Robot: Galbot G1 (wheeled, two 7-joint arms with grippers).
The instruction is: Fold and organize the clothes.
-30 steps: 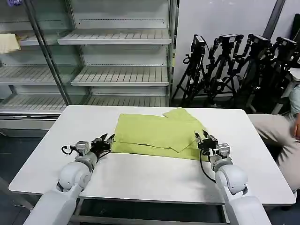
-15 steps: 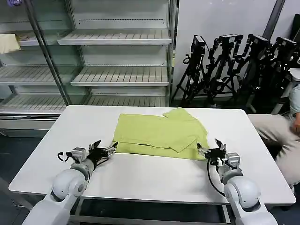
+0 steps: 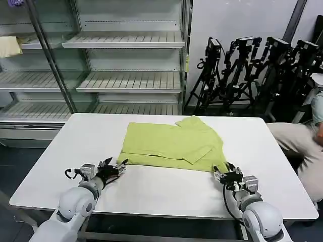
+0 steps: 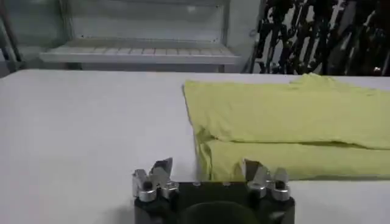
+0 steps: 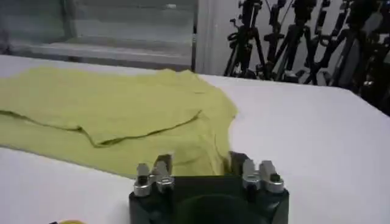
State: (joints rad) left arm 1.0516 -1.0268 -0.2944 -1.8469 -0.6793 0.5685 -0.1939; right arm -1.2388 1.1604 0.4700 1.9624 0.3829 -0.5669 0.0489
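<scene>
I have my left gripper [image 3: 115, 167] low over the white table [image 3: 166, 191], its fingers spread with nothing between them, parked just off the near left corner of the lime T-shirt [image 3: 171, 143]. From the left wrist camera that corner shows as a doubled edge, the upper layer lying a little back from the lower one. My worry there is a shallow bite: if I drive in too high I catch only the top layer, and lifting then peels the fold apart instead of carrying it. Too low, and the fingertips scrape the tabletop and push the thin fabric into a ridge ahead of them.

The T-shirt itself lies partly folded in the middle of the table, toward the far side, with a flap laid over the main body and a rumpled bit at the far right corner. It looks soft and light, so I judge that any drag will shift the whole stack.

On the right, my right gripper [image 3: 225, 176] sits at the near right corner of the garment, also spread and empty, the hem directly in front of it in the right wrist view. If the two sides close unevenly or lift at different moments, the cloth skews and the next fold lands crooked.
</scene>
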